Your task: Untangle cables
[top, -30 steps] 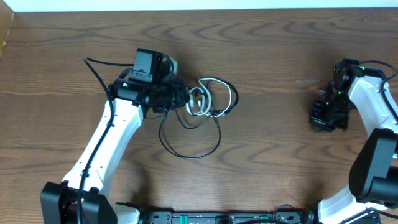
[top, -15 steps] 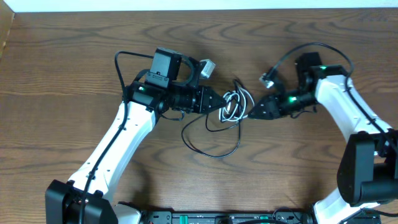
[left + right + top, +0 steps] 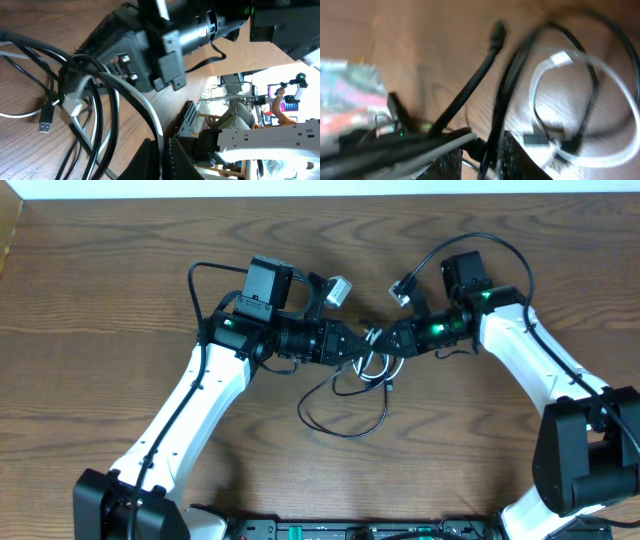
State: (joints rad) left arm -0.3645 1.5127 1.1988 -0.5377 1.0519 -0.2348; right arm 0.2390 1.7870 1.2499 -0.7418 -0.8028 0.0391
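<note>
Midway across the table [image 3: 100,290], a little toward the far side, the cables [image 3: 372,360] lie tangled between the two grippers, which face each other tip to tip. Reaching in from the left, the left gripper [image 3: 353,346] has its fingers [image 3: 182,159] pressed together on the white cable [image 3: 146,107], which runs straight into the narrow slot between them. Opposite, the right gripper [image 3: 388,340] meets the tangle from the right. In its blurred wrist view its fingers [image 3: 520,157] stand apart, with one black cable [image 3: 492,132] running through the gap. A loose black loop [image 3: 350,418] lies toward the near edge.
</note>
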